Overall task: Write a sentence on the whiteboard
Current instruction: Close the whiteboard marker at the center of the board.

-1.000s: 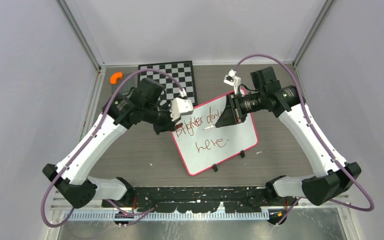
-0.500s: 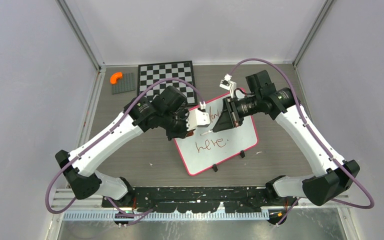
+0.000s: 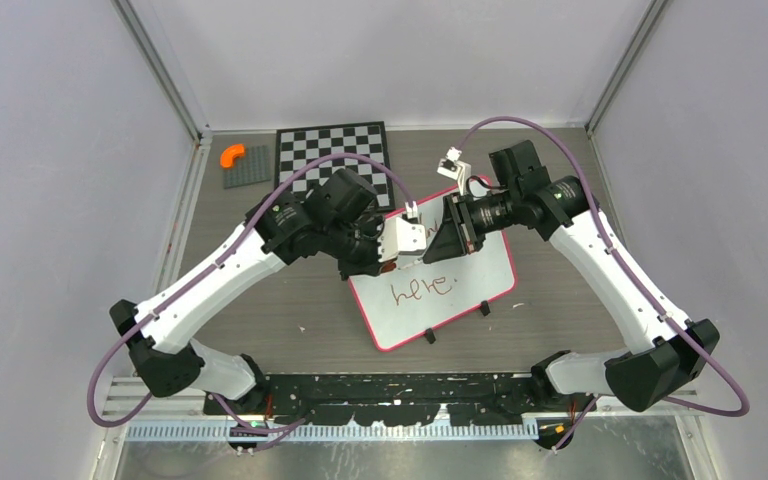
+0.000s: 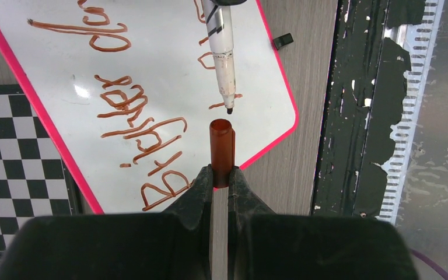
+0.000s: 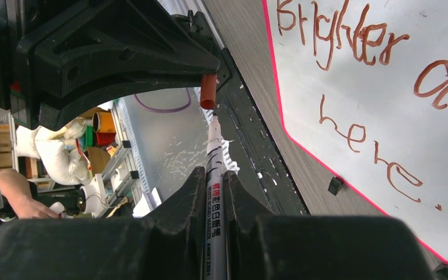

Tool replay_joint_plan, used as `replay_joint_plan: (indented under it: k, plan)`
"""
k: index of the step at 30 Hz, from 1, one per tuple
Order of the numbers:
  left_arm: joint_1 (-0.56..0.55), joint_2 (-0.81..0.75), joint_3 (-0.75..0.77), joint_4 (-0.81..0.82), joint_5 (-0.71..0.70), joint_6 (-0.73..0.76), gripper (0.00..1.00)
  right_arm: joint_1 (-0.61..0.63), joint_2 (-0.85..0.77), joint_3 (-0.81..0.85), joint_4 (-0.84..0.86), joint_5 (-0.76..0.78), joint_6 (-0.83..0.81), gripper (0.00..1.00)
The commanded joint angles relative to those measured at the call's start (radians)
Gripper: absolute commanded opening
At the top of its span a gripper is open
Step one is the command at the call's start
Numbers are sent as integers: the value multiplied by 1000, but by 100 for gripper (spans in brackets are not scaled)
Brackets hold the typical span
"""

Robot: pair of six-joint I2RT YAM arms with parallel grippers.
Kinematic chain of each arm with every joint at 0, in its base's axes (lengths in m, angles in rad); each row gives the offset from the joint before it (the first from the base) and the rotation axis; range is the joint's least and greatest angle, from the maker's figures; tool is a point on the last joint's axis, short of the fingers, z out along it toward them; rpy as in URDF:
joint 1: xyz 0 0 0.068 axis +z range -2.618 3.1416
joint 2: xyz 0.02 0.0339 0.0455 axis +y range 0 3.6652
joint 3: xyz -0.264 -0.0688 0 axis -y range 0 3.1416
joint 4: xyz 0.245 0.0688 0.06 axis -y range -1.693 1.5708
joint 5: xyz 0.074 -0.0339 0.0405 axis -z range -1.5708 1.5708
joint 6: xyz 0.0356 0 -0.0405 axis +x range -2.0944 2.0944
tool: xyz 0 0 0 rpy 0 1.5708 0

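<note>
The flat white whiteboard [image 3: 478, 278] with its thin pink-red rim lay skewed at the middle of the wood-grain desk [image 3: 260, 300], one corner toward the near edge and two black clip feet on its near-right side; bare desk lay open to its left and right. At the far edge sat a black-and-white checkered board [image 3: 335, 160], just beside the whiteboard's far-left rim; whether they touched could not be told. A small orange curved piece [image 3: 231, 155] rested on a grey plate [image 3: 248, 168] at the far-left corner.

From above, both arms met over the far part of the whiteboard and hid the upper line of the reddish-brown handwritten sentence [image 3: 422, 289]; only "here." showed. The left wrist view showed "Brighter" and part of the next word, cut off at the frame's top. There the left gripper [image 4: 221, 175] was clamped on a reddish-brown marker cap [image 4: 222, 151], open mouth outward. The right wrist view showed the right gripper [image 5: 214, 175] closed around a white marker [image 5: 214, 157], whose dark tip stood just short of the cap's mouth, nearly in line with it. The print on the marker barrel was too small to read.
</note>
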Motion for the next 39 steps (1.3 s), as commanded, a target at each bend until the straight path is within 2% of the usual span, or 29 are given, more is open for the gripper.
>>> replay_joint_plan:
  k: [1,26,39]
  plan:
    - [-6,-2,19,-6,13,26,0,6,-17,25,33,-16,16,0]
    - [-29,32,62,-11,5,7,0,22,-18,12,40,16,14,0]
    - [-25,-9,13,-27,-4,34,0,21,-29,31,22,49,4,0]
